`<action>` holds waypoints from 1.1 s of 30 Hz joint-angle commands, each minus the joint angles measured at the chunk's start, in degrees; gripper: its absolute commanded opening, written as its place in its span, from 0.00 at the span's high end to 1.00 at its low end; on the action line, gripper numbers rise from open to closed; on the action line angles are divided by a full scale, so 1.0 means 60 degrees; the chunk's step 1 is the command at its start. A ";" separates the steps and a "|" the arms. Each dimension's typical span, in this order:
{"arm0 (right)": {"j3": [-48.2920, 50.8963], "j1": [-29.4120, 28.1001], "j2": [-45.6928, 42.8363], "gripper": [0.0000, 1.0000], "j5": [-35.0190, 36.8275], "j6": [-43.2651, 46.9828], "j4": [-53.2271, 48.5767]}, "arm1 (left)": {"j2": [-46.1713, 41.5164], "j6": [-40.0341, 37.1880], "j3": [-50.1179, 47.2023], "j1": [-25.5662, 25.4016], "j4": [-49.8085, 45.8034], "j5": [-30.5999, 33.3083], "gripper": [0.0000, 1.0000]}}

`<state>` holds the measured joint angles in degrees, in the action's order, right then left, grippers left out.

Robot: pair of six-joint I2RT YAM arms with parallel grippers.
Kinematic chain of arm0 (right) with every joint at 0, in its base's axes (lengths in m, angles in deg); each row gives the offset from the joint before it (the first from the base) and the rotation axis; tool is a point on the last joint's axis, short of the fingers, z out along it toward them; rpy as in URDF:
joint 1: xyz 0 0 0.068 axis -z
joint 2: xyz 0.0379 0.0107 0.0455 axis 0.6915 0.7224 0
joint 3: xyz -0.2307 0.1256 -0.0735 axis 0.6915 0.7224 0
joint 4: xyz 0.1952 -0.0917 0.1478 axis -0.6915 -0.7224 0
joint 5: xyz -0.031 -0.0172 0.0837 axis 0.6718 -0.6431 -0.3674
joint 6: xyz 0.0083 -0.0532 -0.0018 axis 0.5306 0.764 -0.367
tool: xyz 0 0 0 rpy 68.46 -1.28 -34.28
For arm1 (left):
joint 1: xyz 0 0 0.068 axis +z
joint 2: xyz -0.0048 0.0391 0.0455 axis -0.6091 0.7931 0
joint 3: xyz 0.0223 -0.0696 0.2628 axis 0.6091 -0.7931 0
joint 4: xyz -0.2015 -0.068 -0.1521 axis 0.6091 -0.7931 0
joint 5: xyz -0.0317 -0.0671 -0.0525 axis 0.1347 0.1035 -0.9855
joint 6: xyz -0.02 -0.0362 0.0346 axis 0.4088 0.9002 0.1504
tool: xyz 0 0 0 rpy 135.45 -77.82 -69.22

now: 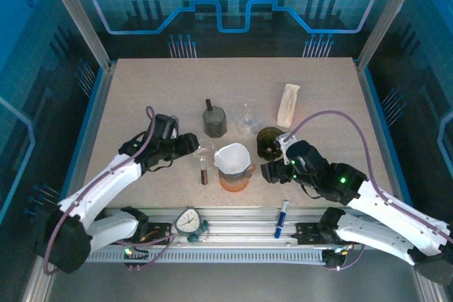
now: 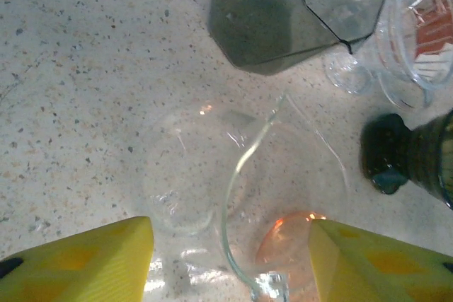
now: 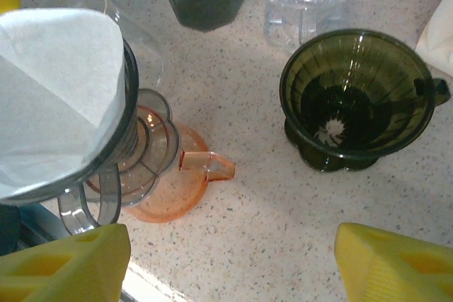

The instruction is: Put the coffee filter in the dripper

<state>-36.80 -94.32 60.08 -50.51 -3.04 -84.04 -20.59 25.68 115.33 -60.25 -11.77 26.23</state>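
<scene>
Where the near rail (image 1: 233,235) bounds the table (image 1: 141,90), a dial timer (image 1: 190,221) and a blue pen (image 1: 282,217) lie along it. Just beyond, the right gripper (image 3: 230,245) stands wide open and holds nothing, with bare speckled top between its fingers (image 3: 64,266) and free room at 12 o'clock up to the green dripper (image 3: 357,100). At its 10 o'clock the coffee filter (image 3: 56,83), white paper, sits inside the smoky dripper (image 3: 126,114) atop the orange server (image 3: 177,189). The left gripper (image 2: 230,235), at the filter's 9 o'clock, has its jaws apart with a clear glass vessel (image 2: 212,175) between them; whether it is gripped cannot be told. The vessel's brown handle (image 1: 204,173) lies beside the server. Farther, at 11, 12 and 2 o'clock from the filter: dark grey cup (image 1: 214,122), clear glass dripper (image 1: 248,117), filter packet (image 1: 288,102). Beyond these the pale top runs open to the far edge, under blue panels (image 1: 233,5)
</scene>
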 commanded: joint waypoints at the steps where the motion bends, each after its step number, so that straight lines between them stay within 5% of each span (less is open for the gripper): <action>1: 0.0325 0.0071 -0.0321 0.23 -0.0116 -0.0191 0.0175 | 0.0418 -0.0214 0.0323 0.0051 0.0235 0.0415 0.42; 19: 0.1176 0.0064 -0.0436 0.23 -0.0363 -0.0275 0.0458 | 0.1486 -0.0845 0.0866 0.0024 -0.1005 0.0715 0.78; 33: 0.2187 0.0078 0.0419 0.23 -0.1322 -0.0578 0.1880 | 0.0601 -0.0329 0.0729 0.0053 -0.2491 0.0784 1.00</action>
<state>-25.72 -94.29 61.22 -54.99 -4.90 -77.94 -15.11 21.57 119.60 -60.18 -22.08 30.75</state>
